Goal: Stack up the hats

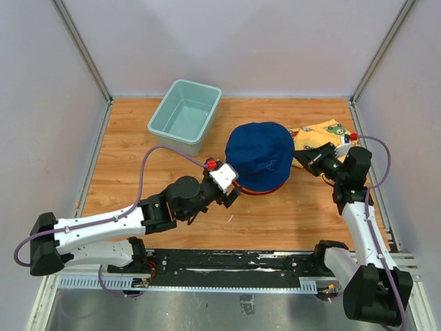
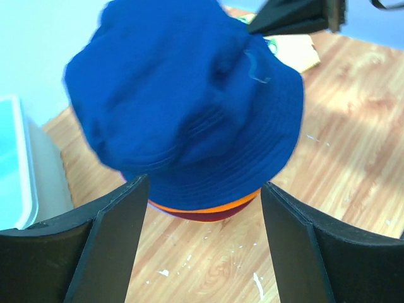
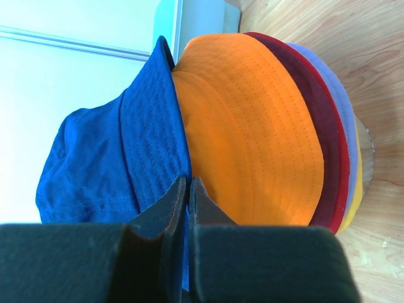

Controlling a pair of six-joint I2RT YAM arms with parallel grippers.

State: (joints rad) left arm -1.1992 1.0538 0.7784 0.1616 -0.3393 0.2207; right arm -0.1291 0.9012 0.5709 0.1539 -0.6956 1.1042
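A navy hat (image 1: 260, 155) sits on top of a stack of hats at the table's middle. In the right wrist view, the navy hat (image 3: 107, 158) is followed by an orange hat (image 3: 252, 126), a maroon hat (image 3: 309, 107), a red hat (image 3: 334, 158), a lavender hat (image 3: 344, 107) and a yellow brim (image 3: 356, 196). My right gripper (image 1: 303, 157) is shut on the navy hat's brim at the stack's right side; in its own view the gripper (image 3: 188, 182) pinches the brim. My left gripper (image 1: 231, 186) is open and empty at the stack's near-left side, its jaws wide apart in front of the brims (image 2: 203, 184).
A teal tub (image 1: 185, 114) stands at the back left, empty. A yellow printed cloth (image 1: 320, 132) lies behind my right gripper. The edge of a pale round base (image 3: 366, 145) shows under the stack. Walls enclose the wooden table (image 1: 138, 172) on three sides.
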